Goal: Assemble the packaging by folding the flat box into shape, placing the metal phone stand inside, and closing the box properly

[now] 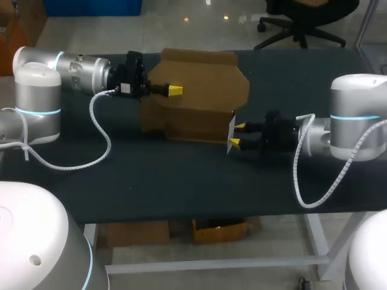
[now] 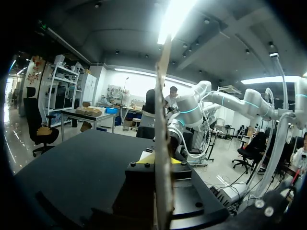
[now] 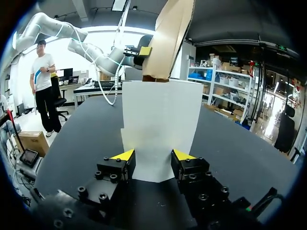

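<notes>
The left pincer (image 1: 175,90) pinches the half-folded box (image 1: 199,103) at the worktop's (image 1: 181,181) far middle. The right pincer (image 1: 237,134) is spread at its white flap (image 3: 160,124). A hard push could crease the flap or pull the box free.

This is a robotics lab, and the rig itself shows it. Two pale grey jointed arms with glowing blue rings, the left arm (image 1: 37,90) and the right arm (image 1: 357,115), come in from either side over a dark-covered surface (image 1: 181,181) on a bare white metal frame. A white coiled cable (image 1: 101,142) hangs loose from the left wrist, and another from the right. A plain brown cardboard box (image 1: 199,90), part-folded, sits at the far middle of the surface between the arms.
</notes>
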